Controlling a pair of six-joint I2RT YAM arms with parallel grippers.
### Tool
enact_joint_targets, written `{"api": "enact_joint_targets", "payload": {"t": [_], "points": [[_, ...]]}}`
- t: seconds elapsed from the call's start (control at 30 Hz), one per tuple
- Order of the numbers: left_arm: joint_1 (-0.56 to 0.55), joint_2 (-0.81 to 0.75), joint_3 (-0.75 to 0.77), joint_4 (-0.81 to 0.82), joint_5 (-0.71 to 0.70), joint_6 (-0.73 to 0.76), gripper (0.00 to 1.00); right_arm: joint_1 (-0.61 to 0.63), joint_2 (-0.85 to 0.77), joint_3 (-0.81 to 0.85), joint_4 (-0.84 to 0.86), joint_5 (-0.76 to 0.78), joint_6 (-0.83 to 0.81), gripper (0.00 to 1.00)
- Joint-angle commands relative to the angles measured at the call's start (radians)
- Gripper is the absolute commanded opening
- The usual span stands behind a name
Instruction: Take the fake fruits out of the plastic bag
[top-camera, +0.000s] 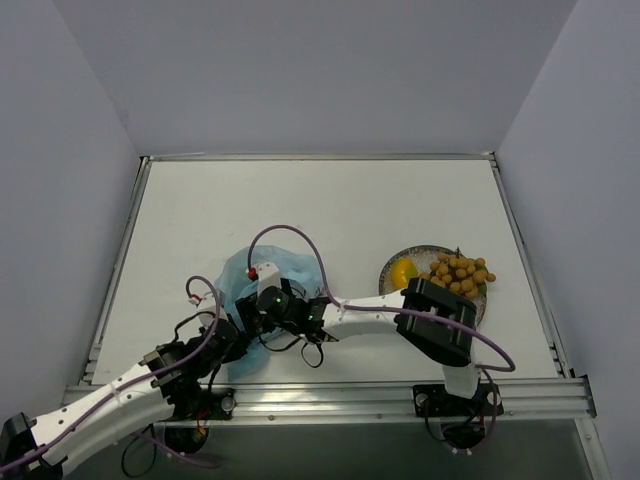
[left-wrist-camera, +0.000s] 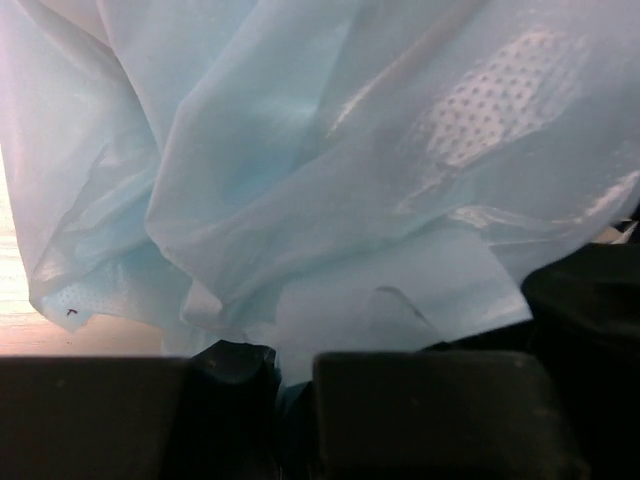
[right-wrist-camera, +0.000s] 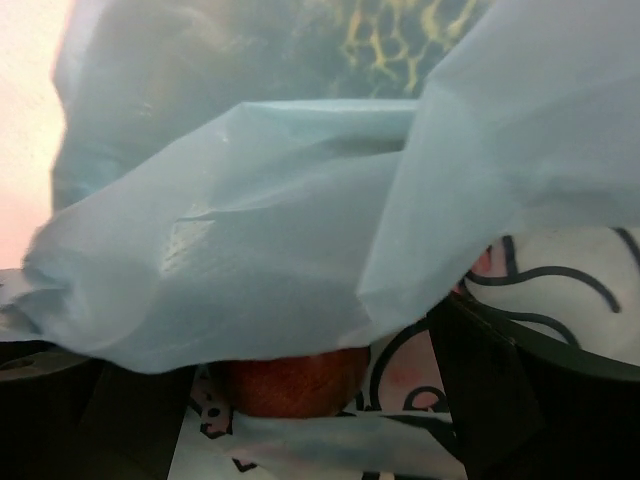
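Right wrist: my right gripper (right-wrist-camera: 285, 405) stands spread, a dark red fruit (right-wrist-camera: 300, 385) between its fingers, under a sheet of the plastic bag (right-wrist-camera: 250, 260). My left gripper (left-wrist-camera: 292, 378) pinches a bag fold. The bag lies at the worktop's (top-camera: 320, 195) near edge, left of centre.

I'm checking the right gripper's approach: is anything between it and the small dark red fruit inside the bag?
Yes. A fold of the light-blue plastic bag hangs over the top of the small dark red fruit, between it and the open right gripper. Only the fruit's lower part shows beneath the fold.
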Motion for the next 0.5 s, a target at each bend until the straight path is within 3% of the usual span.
{"api": "enact_joint_targets", "payload": {"t": [0.0, 0.27, 0.4, 0.47], "points": [[-0.002, 0.021, 0.037, -0.003, -0.019, -0.019, 0.02, 0.006, 0.074, 0.023, -0.029, -0.043, 0.022, 0.85], [-0.002, 0.03, 0.028, -0.014, -0.019, -0.039, 0.02, 0.024, 0.056, 0.008, -0.094, -0.02, 0.031, 0.81], [-0.002, 0.023, 0.016, 0.038, -0.016, -0.031, 0.02, 0.027, -0.032, -0.032, -0.076, 0.029, 0.037, 0.59], [-0.002, 0.027, 0.019, 0.048, -0.016, -0.03, 0.02, 0.027, -0.059, -0.045, -0.06, 0.066, 0.037, 0.53]]}}
